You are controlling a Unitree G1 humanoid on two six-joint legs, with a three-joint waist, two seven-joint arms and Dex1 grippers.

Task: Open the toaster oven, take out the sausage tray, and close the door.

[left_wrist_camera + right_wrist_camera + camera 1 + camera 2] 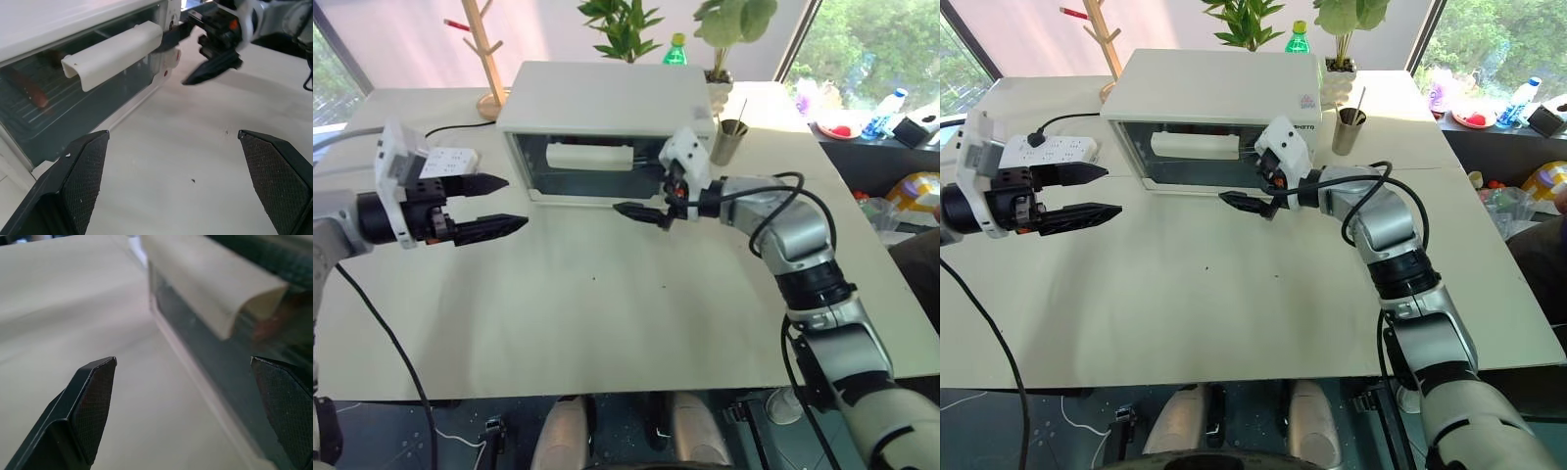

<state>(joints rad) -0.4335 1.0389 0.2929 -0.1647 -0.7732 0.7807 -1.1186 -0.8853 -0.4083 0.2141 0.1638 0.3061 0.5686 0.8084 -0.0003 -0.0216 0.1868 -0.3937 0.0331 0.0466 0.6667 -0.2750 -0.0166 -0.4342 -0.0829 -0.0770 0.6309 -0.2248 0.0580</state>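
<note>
Standing shut at the table's twelve o'clock, the oven has its door closed, so both arms look staged to open it: the right gripper hangs wide open and empty just before the door's right end, one finger level with the handle, while the left gripper, equally spread and empty, waits at nine o'clock, well apart. White-framed glass shows a wire rack and a red-brown sausage inside; the tray itself I cannot make out.

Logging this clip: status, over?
Both pincers open, left, right empty. White boxy toaster oven's glass door shut. Nothing blocking its handle.
</note>
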